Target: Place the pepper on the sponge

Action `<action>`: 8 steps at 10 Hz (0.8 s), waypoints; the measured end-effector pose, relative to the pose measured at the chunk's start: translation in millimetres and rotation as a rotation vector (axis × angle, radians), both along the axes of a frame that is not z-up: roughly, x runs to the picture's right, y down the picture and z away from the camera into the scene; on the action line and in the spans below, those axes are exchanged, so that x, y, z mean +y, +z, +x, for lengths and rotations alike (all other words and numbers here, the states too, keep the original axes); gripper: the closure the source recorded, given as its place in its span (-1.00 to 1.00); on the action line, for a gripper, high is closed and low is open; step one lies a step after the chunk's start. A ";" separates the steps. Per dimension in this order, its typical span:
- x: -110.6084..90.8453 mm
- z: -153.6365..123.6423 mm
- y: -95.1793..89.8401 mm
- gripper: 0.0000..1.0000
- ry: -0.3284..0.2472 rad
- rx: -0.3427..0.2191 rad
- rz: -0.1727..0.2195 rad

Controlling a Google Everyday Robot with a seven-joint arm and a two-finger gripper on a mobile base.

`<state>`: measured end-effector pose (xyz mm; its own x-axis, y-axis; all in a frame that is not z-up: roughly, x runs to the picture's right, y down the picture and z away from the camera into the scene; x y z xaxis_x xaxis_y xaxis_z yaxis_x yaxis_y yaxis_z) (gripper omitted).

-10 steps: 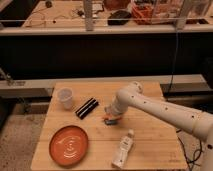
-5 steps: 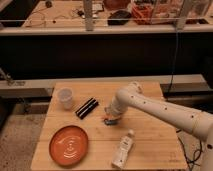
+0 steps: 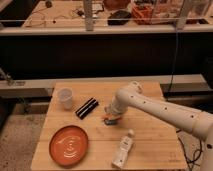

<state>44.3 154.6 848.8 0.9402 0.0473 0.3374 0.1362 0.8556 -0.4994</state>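
Hanging low over the middle of the wooden table point(image 3: 150, 145), my gripper point(image 3: 111, 114) is at the end of my white arm point(image 3: 160, 107), which comes in from the right. It is partly open; I cannot tell whether it is pinching anything.

- The pepper point(image 3: 106, 119): a small orange-red piece right under my gripper, at the left edge of the sponge. I cannot tell whether it is held or resting.
- The sponge point(image 3: 114, 120): a flat blue-grey pad on the table, directly beneath my gripper.
- Black ridged block point(image 3: 86, 107): lying on a diagonal, just left of my gripper.
- White cup point(image 3: 65, 97): upright, further left and toward the back.
- Orange plate point(image 3: 69, 145): at the front left, well apart from the sponge.
- White bottle point(image 3: 123, 148): lying on its side toward the front — apart from the sponge.
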 end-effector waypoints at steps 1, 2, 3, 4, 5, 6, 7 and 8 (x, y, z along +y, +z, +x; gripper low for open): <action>0.0 0.5 0.2 0.19 0.002 0.002 0.000; 0.2 0.3 0.2 0.33 0.003 0.003 -0.001; 0.4 0.1 0.3 0.39 0.004 0.004 -0.001; -0.1 -0.1 0.5 0.39 0.006 0.006 -0.001; -0.4 -0.1 0.8 0.33 0.007 0.006 -0.001; -0.9 0.5 1.1 0.19 0.008 0.008 -0.001; -1.1 0.8 1.2 0.13 0.011 0.010 -0.002; -1.4 1.0 1.3 0.20 0.013 0.012 -0.002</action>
<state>45.3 153.2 850.2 0.9434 0.0606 0.3261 0.1187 0.8564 -0.5025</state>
